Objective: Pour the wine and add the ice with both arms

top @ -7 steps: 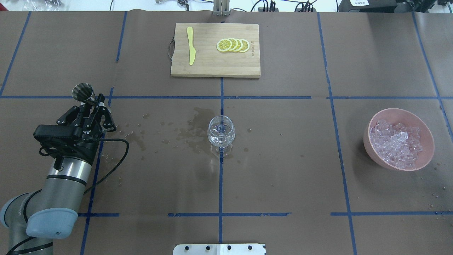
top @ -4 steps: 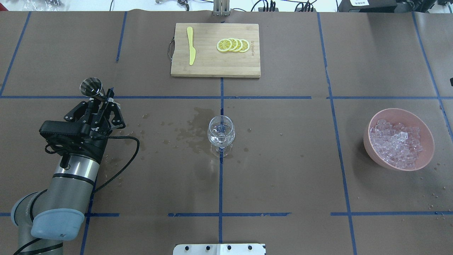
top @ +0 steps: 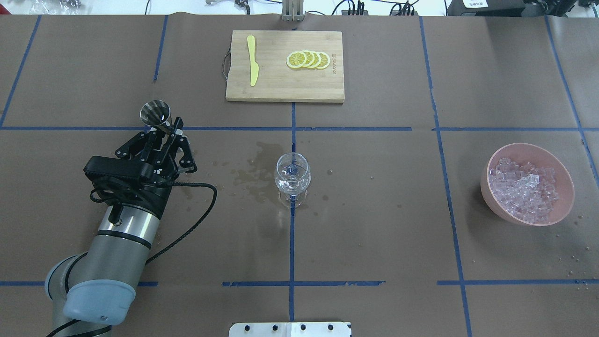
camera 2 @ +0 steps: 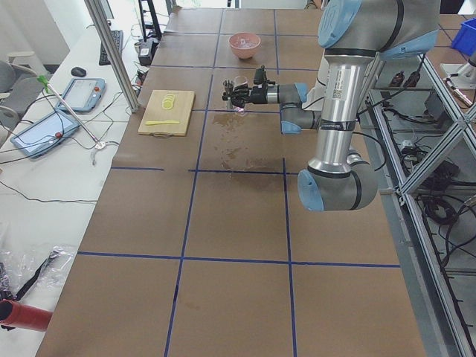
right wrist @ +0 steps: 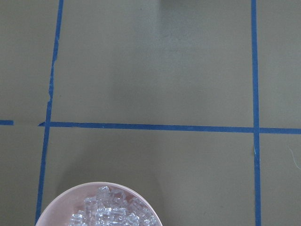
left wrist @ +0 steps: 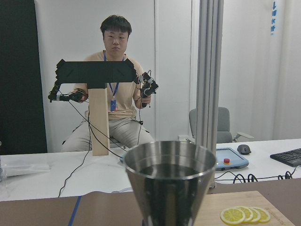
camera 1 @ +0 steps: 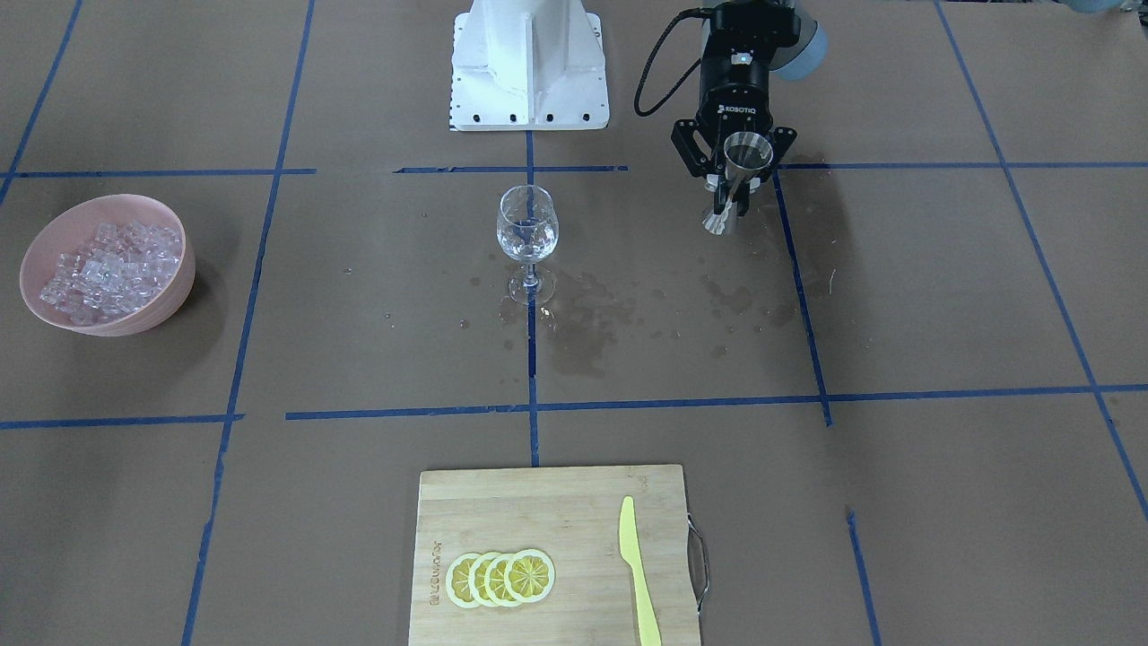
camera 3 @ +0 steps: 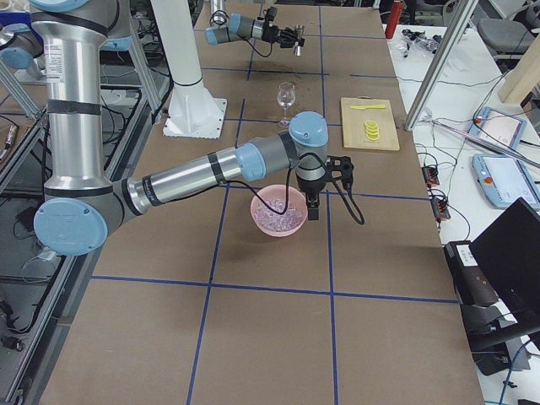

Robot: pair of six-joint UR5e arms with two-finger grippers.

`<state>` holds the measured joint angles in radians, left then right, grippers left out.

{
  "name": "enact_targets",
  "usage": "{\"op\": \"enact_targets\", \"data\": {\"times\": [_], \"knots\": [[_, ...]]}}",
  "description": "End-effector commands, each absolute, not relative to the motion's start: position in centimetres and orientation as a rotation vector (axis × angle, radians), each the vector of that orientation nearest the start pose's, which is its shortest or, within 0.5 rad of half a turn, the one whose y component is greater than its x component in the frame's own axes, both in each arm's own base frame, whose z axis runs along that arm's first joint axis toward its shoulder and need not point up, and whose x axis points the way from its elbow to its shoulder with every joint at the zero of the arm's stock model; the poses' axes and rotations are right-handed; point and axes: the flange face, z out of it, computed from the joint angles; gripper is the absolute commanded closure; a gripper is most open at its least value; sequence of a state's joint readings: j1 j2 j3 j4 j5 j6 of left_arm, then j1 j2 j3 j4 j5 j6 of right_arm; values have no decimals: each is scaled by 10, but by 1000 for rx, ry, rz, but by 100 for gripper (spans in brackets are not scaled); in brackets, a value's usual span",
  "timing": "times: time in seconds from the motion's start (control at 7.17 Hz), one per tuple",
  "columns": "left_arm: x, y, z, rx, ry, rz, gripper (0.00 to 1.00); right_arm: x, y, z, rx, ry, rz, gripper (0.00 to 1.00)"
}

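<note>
Left arm (top: 121, 224) reaches forward over the table, well apart from the wine glass (top: 292, 175) on its left side. Wrist about level, left gripper (top: 167, 130) pointing away from the base, fingers clamped on a metal jigger (top: 156, 113). Right arm (camera 3: 211, 173) is stretched out on the glass's opposite side, well apart. Its wrist is bent so the right gripper (camera 3: 312, 207) points straight down. Finger state can't be made out.

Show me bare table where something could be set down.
Free: the stretch between the wine glass and the pink bowl, and the patch between glass and white base. Crowded: the wet stains left of the glass, near the left gripper.
</note>
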<state>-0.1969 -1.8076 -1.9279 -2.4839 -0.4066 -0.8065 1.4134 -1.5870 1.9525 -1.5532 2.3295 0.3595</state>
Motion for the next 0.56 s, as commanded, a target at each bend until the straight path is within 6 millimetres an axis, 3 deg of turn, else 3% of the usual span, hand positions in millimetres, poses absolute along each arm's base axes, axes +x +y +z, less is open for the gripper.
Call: {"op": "enact_targets", "data": {"times": [0.0,0.42], "knots": [[427,-304,240,1394,729,-382,100,-10,-483,477,166,-804,48,0],[443,-305,212,1395,666,-322,100,-10,-482,479,163,-803,49,0]]}}
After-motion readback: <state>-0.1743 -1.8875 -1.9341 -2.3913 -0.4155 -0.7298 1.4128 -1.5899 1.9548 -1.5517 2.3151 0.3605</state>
